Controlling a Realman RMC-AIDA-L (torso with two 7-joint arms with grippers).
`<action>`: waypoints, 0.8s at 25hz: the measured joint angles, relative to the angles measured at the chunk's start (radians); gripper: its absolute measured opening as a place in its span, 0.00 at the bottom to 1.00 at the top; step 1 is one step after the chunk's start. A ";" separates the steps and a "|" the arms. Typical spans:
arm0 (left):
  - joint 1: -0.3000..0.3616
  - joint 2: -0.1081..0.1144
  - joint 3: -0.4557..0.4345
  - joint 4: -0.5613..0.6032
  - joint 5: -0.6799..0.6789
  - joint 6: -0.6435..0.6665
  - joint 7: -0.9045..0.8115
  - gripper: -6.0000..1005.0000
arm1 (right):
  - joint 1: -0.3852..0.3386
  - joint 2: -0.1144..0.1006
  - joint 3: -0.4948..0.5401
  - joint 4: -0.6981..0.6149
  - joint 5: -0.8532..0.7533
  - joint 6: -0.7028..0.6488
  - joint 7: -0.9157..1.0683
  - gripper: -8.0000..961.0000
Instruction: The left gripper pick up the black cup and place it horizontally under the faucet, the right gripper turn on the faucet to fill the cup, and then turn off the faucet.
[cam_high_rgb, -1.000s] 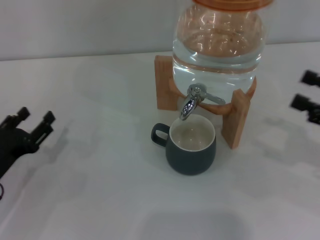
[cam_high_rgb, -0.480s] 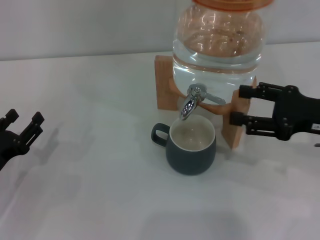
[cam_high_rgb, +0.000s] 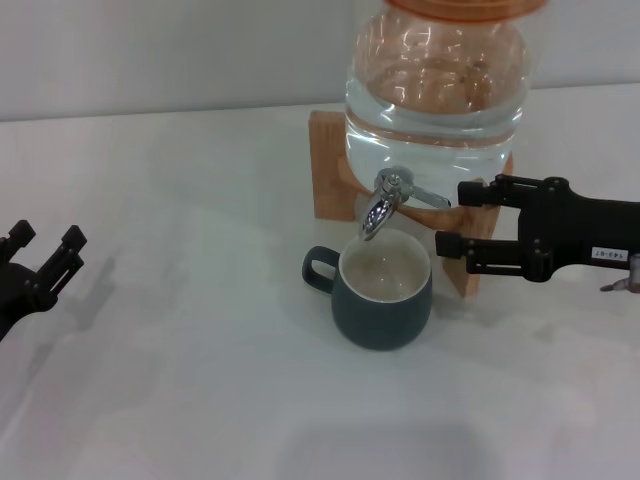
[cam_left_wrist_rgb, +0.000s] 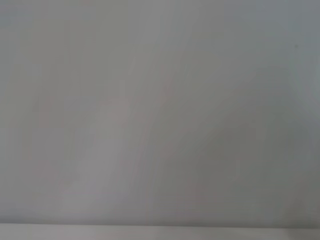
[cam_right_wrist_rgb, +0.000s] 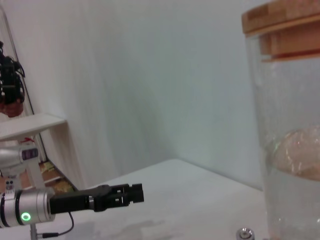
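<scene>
White table (cam_high_rgb: 200, 380) — right hand (cam_high_rgb: 452, 218) agape, seemingly beside faucet (cam_high_rgb: 385, 200)

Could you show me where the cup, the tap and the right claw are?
Cup (cam_high_rgb: 380, 315), head view, on its dark outer wall.
Tap (cam_high_rgb: 376, 212), head view, on the chrome spout.
Right gripper (cam_high_rgb: 457, 220), head view, between its fingertips.

**What we cannot make out**

The glass jar (cam_high_rgb: 436, 90) runs off the head view's top edge, as does its wooden lid (cam_right_wrist_rgb: 280, 20) in the right wrist view. The left claw (cam_high_rgb: 42, 262) is cut by the frame's edge. Our left wrist view shows only blank, blurred surface (cam_left_wrist_rgb: 160, 120). The faucet (cam_right_wrist_rgb: 245, 233) is barely visible in the right wrist view.
</scene>
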 joint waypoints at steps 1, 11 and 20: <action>0.000 0.000 0.000 0.000 0.000 0.000 0.000 0.72 | 0.000 0.000 -0.003 -0.001 -0.001 -0.002 0.002 0.81; 0.002 0.000 0.000 0.000 0.000 0.001 0.000 0.72 | 0.002 0.000 -0.063 -0.038 -0.002 0.007 0.004 0.81; 0.002 0.000 0.000 0.000 0.000 0.000 0.000 0.72 | 0.004 -0.001 -0.096 -0.058 -0.002 0.025 0.017 0.81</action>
